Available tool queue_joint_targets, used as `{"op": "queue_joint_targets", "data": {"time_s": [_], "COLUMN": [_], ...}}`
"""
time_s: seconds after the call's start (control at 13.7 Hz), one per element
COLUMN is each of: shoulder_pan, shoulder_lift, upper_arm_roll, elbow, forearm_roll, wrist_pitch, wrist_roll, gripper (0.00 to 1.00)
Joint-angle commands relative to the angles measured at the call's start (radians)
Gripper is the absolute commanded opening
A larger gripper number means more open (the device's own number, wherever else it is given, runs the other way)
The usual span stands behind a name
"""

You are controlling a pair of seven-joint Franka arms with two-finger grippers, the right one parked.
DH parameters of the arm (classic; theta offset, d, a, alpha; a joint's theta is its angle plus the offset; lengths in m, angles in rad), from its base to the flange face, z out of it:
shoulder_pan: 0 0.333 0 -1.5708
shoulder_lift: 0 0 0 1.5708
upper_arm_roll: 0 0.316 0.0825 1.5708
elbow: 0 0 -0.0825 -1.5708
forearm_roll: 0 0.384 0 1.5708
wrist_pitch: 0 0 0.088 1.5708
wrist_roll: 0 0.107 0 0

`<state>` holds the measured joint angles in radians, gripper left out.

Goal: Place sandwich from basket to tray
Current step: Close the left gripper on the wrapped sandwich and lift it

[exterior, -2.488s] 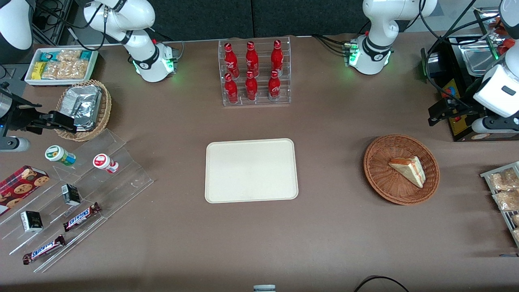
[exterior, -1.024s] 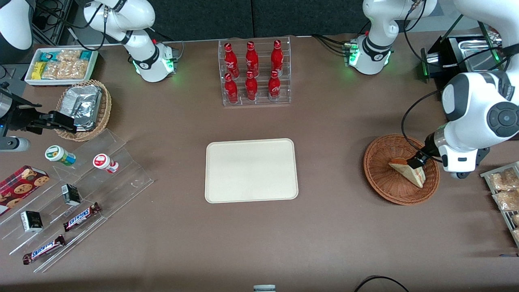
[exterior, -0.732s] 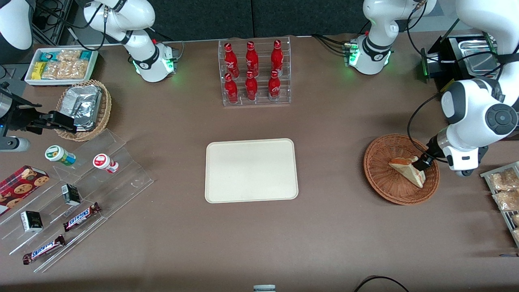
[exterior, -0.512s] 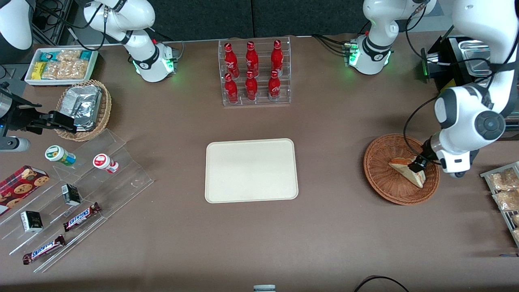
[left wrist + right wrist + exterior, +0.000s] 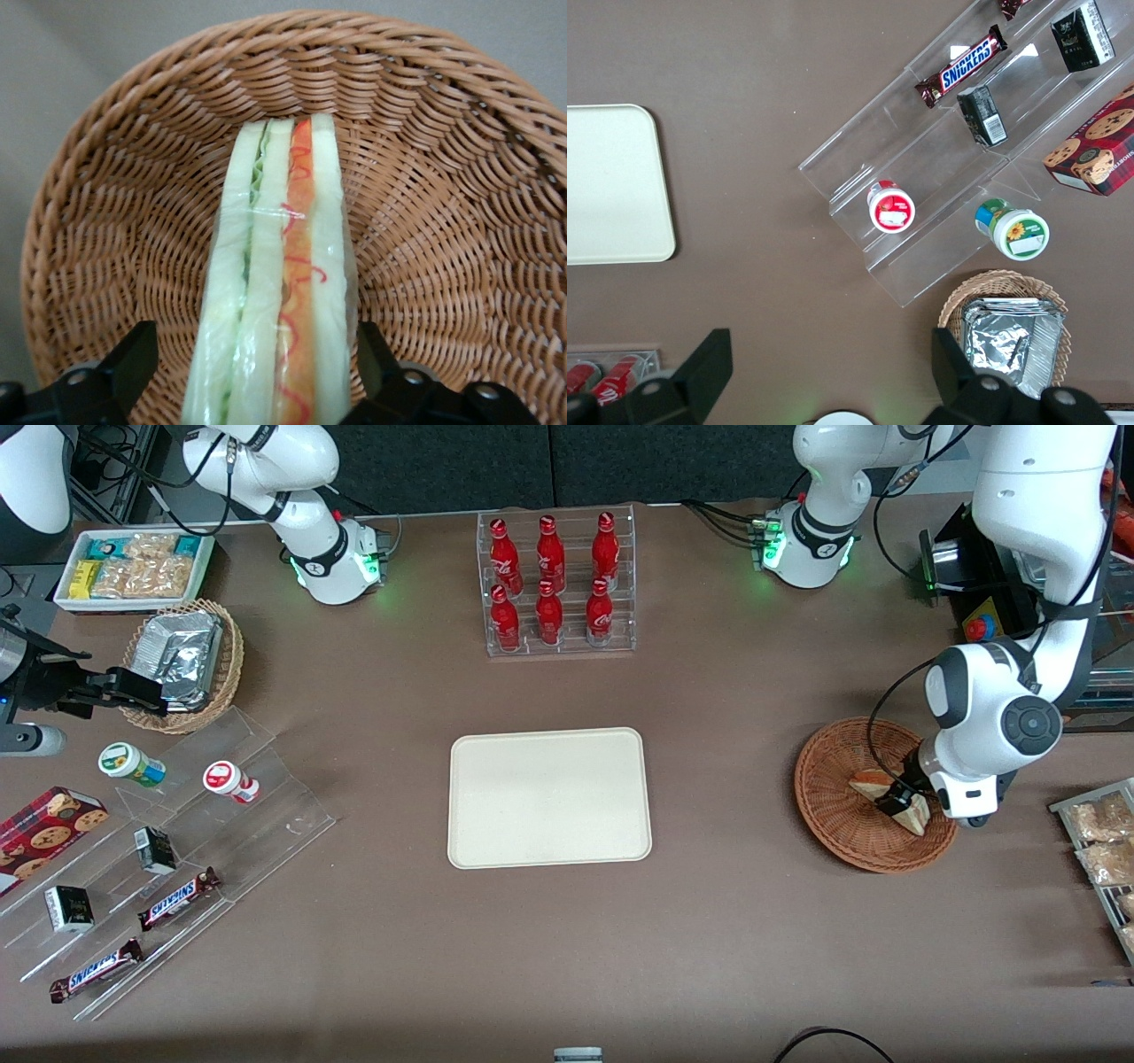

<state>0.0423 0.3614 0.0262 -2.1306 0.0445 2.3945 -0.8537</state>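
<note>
The sandwich (image 5: 873, 785) (image 5: 276, 292), a wrapped white-bread wedge with red and green filling at its cut edge, lies in the reddish-brown wicker basket (image 5: 828, 810) (image 5: 461, 177) toward the working arm's end of the table. My left gripper (image 5: 897, 801) (image 5: 257, 376) is down in the basket, open, with one black finger on each side of the sandwich and a small gap to each. The cream tray (image 5: 549, 797) sits bare at the table's middle, well apart from the basket.
A clear rack of red bottles (image 5: 556, 584) stands farther from the camera than the tray. Snack packets on a rack (image 5: 1103, 841) lie beside the basket at the table's edge. A black machine (image 5: 992, 602) stands farther back than the basket.
The left arm swung in from the table's edge, lowered into the basket and shifted along the sandwich; the open fingers now straddle it. The sandwich has not moved.
</note>
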Motion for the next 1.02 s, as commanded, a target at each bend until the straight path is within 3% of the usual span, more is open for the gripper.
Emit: {"op": "queue_joint_targets", "data": {"time_s": [0.0, 0.07, 0.15, 0.29, 0.44, 0.73, 0.95], "shoulder_pan": [-0.001, -0.001, -0.002, -0.008, -0.034, -0.131, -0.235], "shoulder_lift": [0.010, 0.010, 0.007, -0.027, -0.073, -0.079, -0.082], "upper_arm_roll": [-0.003, -0.003, -0.003, -0.005, -0.024, -0.098, -0.164], "elbow": [0.015, 0.017, 0.020, 0.044, 0.114, 0.346, 0.441], "forearm_roll": [0.000, 0.000, 0.001, 0.005, 0.002, -0.005, -0.003], "wrist_pitch": [0.012, 0.012, 0.008, -0.023, -0.179, -0.504, -0.610], "wrist_roll": [-0.019, -0.019, -0.018, -0.016, -0.019, -0.091, -0.154], "gripper": [0.33, 0.16, 0.06, 0.04, 0.05, 0.05, 0.05]}}
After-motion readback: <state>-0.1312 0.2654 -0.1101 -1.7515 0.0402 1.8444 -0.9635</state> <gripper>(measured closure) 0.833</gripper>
